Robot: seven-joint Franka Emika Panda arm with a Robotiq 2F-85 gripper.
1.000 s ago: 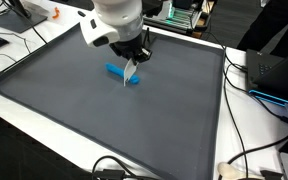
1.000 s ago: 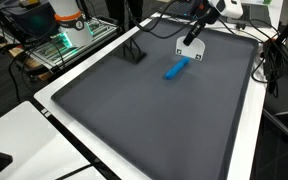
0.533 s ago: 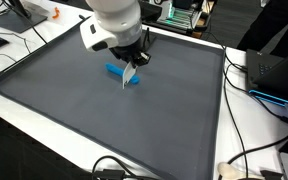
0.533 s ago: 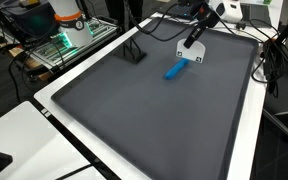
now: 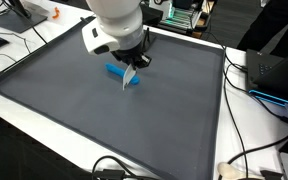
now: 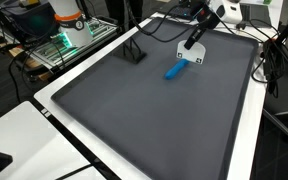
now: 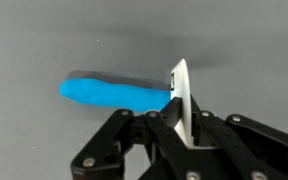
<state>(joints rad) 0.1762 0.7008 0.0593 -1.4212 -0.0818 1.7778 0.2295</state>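
My gripper (image 5: 131, 70) is shut on a thin white flat piece (image 7: 181, 98), held on edge between the fingers just above the dark grey mat (image 5: 74, 110). A blue elongated object (image 5: 114, 71) lies flat on the mat right beside the piece's lower edge. In the wrist view the blue object (image 7: 114, 94) runs left from behind the white piece. In an exterior view the gripper (image 6: 192, 42) hangs over the white piece (image 6: 191, 55), with the blue object (image 6: 175, 69) just in front of it. I cannot tell whether the piece touches the blue object.
A small black stand (image 6: 134, 52) sits on the mat away from the gripper. The mat lies on a white table (image 5: 254, 130). Cables (image 5: 246, 150), electronics (image 6: 69, 35) and a laptop (image 5: 279, 75) surround the table.
The arm has barely shifted. The blue object has not moved and the white piece stays in the fingers.
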